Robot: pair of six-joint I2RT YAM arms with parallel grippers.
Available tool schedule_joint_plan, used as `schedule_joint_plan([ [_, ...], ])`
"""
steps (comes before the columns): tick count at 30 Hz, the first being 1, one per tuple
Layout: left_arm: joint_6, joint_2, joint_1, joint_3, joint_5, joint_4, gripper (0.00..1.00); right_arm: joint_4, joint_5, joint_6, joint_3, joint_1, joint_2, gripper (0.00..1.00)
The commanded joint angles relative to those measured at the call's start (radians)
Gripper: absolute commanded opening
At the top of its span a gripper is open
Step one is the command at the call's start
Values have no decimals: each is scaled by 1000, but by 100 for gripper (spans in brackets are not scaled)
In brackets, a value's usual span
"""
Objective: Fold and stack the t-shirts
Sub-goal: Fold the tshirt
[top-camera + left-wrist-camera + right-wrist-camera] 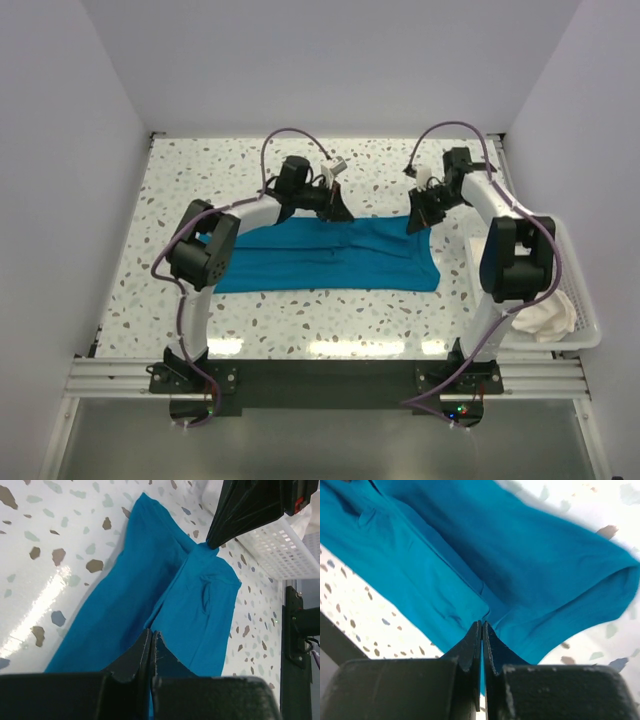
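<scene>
Gripping one teal t-shirt [330, 258], left gripper [339, 214] and right gripper [419, 224] clench its far edge.

We hold both arms stretched forward, elbows raised and bent, wrists tipped downward. Our left pincer [338, 212] points toward the right side, its jaws pressed together on the far edge of the teal t-shirt [330, 258]. Our right pincer [419, 221] angles down and toward the left, jaws likewise closed, pinching the same shirt's far right corner. The two pincers are near each other but not touching.
</scene>
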Motion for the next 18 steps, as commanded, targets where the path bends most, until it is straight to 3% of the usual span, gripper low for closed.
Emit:
schedule_joint_plan([
  [1, 28, -82, -10, -76, 52, 40, 0, -28, -44, -80, -60, -1, -92, 0],
  [11, 105, -173, -72, -241, 66, 16, 0, -54, -38, -168, -236, -1, -216, 0],
  [18, 108, -180, -90, -275, 31, 26, 0, -43, -33, -162, -236, -1, -203, 0],
])
